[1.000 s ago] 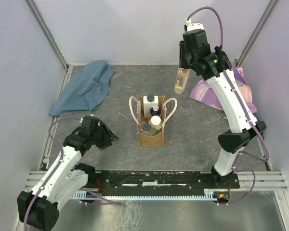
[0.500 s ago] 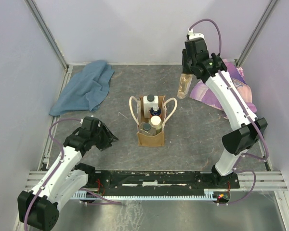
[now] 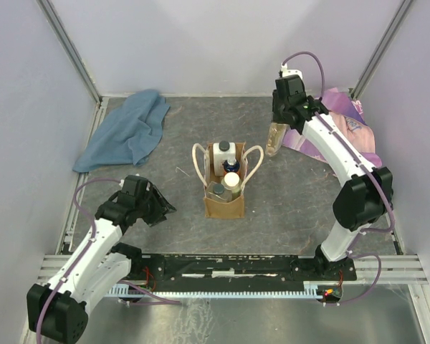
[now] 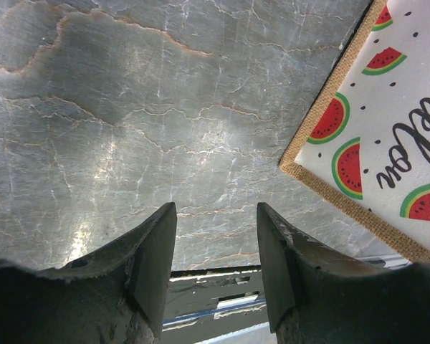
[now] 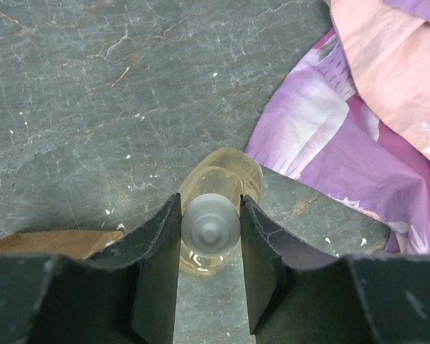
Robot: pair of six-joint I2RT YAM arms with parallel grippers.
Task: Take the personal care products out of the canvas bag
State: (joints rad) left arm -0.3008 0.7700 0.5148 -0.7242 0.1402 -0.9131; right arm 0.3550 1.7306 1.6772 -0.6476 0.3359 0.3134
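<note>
Amber-tinted, the bottle (image 5: 222, 172) we pinch by its cap (image 5: 210, 222) in our right tool (image 5: 209, 215) is just beside the pink-purple cloth (image 5: 344, 143), while our left tool (image 4: 215, 215) gapes empty over the counter (image 4: 129, 107).

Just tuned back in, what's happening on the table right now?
The right arm's fingers are shut on the grey cap of a pale amber translucent bottle, held upright beside the pink-purple cloth, away from the tan canvas bag. The left arm's fingers hang open over the table, holding nothing. A white rectangular bottle with dark cap and a cream-capped bottle sit in the bag.
</note>
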